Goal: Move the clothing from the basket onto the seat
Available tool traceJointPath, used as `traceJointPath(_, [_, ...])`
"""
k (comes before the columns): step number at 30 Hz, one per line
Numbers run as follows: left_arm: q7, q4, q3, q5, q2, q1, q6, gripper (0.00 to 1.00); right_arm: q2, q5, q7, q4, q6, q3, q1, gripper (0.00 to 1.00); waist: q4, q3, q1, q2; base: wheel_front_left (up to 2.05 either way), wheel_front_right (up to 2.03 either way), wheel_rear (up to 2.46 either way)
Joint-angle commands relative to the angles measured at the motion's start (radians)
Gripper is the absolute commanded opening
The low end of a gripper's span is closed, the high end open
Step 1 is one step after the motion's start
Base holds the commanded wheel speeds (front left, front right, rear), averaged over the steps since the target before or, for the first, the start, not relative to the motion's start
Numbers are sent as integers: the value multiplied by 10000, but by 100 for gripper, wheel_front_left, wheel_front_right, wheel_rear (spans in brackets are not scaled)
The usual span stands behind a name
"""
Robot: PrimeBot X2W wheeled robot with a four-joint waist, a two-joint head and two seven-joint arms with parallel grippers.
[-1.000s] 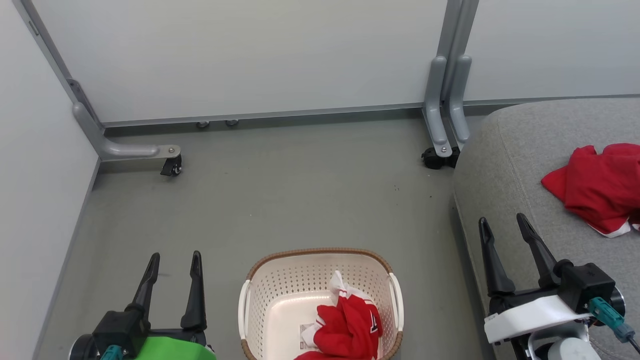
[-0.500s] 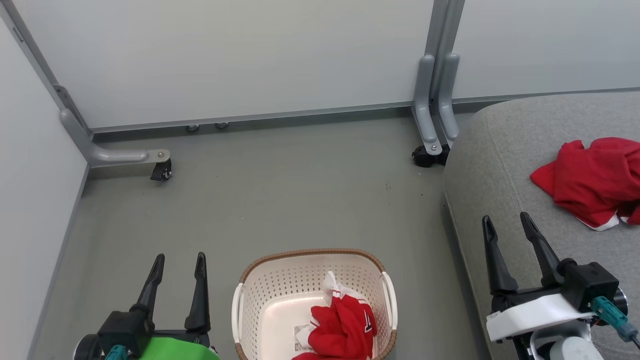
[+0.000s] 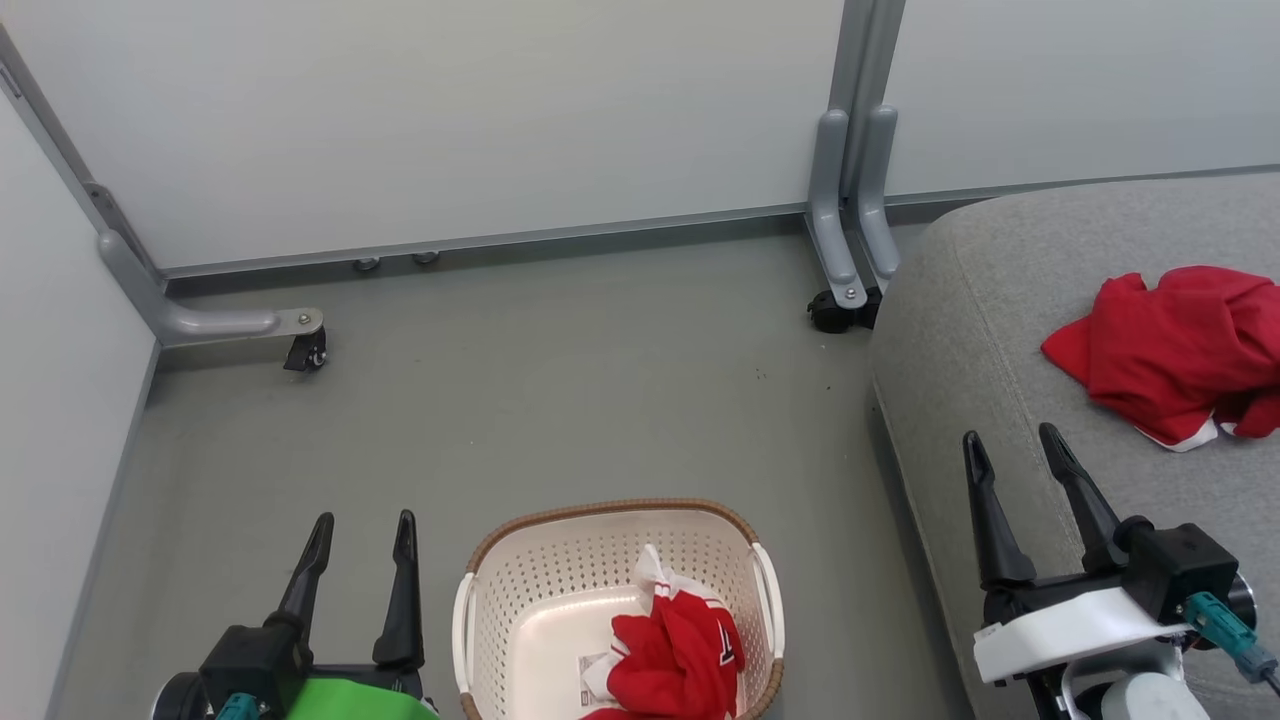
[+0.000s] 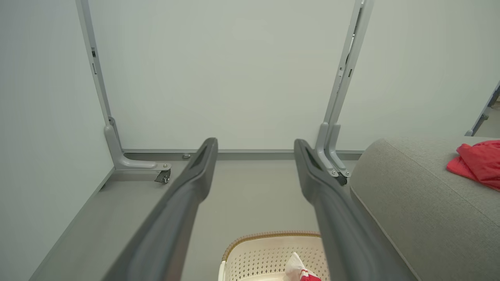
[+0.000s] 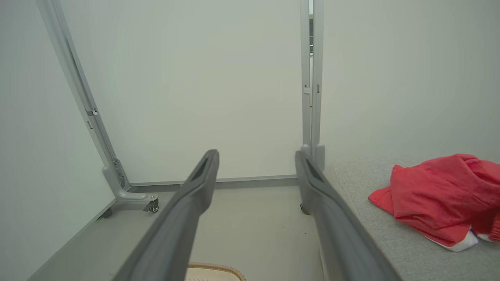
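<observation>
One red garment (image 3: 672, 660) with white trim lies crumpled in the cream basket (image 3: 520, 580) on the floor at the bottom centre. A second red garment (image 3: 1170, 350) (image 5: 437, 195) (image 4: 478, 164) rests on the grey seat (image 3: 1010, 290) (image 4: 414, 203) (image 5: 351, 175) at the right. My left gripper (image 3: 363, 525) (image 4: 254, 144) stands open and empty to the left of the basket. My right gripper (image 3: 1008, 440) (image 5: 256, 156) is open and empty over the seat's near left edge, short of the garment there.
Pale partition panels close off the back and left. Their grey metal feet carry castors (image 3: 305, 352) (image 3: 830, 312) on the grey floor. Open floor (image 3: 560, 380) lies between the basket and the panels.
The whole head view has shifted, so the basket, seat and panels sit further left in the picture. Both grippers stay open, and neither garment has changed its place.
</observation>
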Motion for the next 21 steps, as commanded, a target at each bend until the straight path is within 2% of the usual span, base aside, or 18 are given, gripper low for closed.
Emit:
traceJointPath(1, [0,20,-27,-86,21,136,-47,100,-82,-18,-34,-55,-14,-32,-89,100,-97,68,0,0,0,0,0])
traceJointPath(11, [0,84,-224,-15,21,-311,-67,100,-220,-72,-34,-283,-14,-193,-206,100,-596,915,0,0,0,0,0])
traceJointPath(21, [0,334,-600,519,21,-1541,-119,100,-263,-175,-34,-724,-14,-610,-1092,100,-1498,2943,0,0,0,0,0])
